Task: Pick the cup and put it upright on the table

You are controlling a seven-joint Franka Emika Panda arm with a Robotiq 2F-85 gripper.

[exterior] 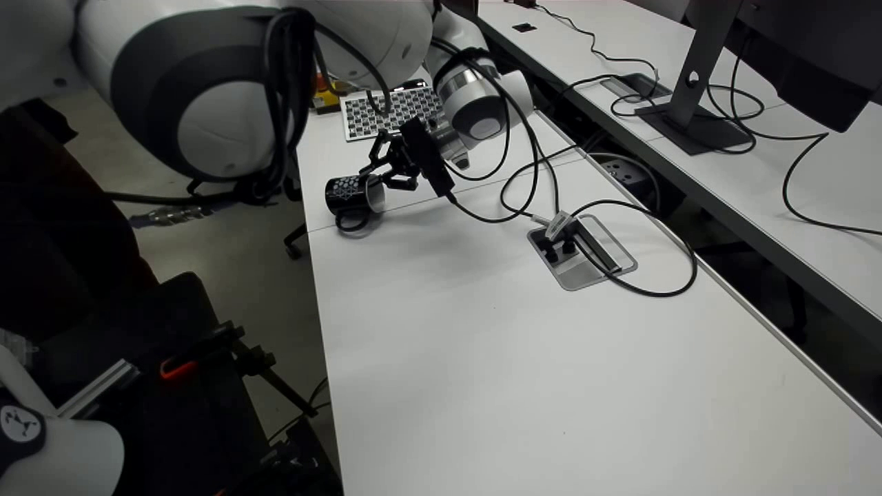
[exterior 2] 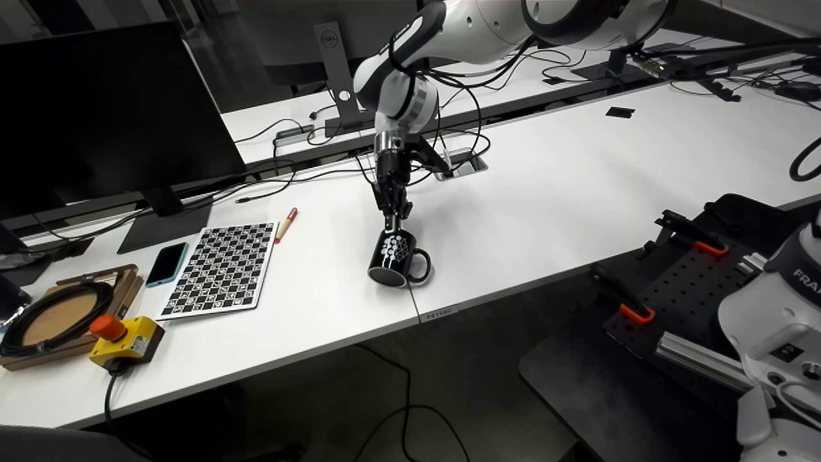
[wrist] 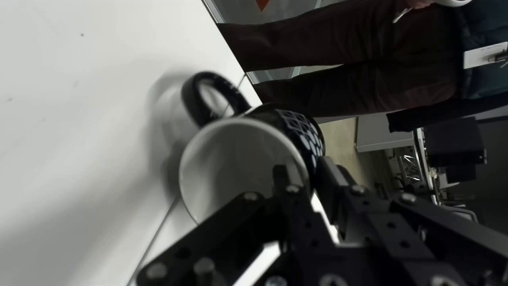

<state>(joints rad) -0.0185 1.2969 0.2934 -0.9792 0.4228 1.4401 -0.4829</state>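
The cup, a black mug with a white pattern and white inside, is tipped on its side near the table's front edge in both exterior views. Its mouth faces my gripper; its base faces away. Its handle sticks out to the side. In the wrist view the cup shows its open mouth. My gripper has one finger inside the mouth and one outside, closing on the wall at the rim. The table is white. Whether the cup touches it is unclear.
A checkered board, a phone, a marker, a yellow stop button box and a monitor stand on the table. A cable port with loose black cables lies behind. A person stands beyond the table edge.
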